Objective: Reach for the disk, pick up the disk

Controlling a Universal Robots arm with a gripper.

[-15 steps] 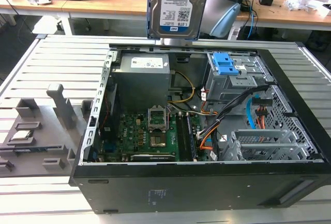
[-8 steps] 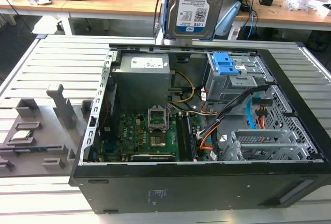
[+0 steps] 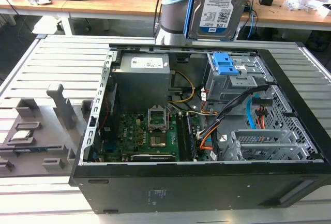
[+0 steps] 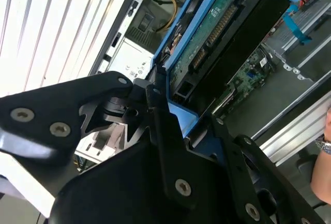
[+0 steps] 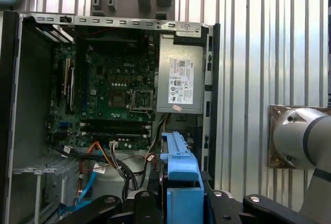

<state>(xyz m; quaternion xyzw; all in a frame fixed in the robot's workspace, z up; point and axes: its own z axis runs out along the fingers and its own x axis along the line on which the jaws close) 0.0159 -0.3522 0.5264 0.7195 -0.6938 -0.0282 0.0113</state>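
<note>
The disk, a silver hard drive with a white-and-blue label and a blue bracket along its edge, hangs upright well above the open computer case. In the second wrist view its green circuit-board side faces the camera. My gripper is shut on the disk, its black fingers clamping the blue bracket from both sides. In the first wrist view the blue bracket sits between the fingers of the gripper, above the case interior.
Inside the case lie a grey power supply box, the green motherboard, a drive cage with a blue latch and loose cables. A grey fixture stands on the slatted table at the exterior view's left. A person's hand is nearby.
</note>
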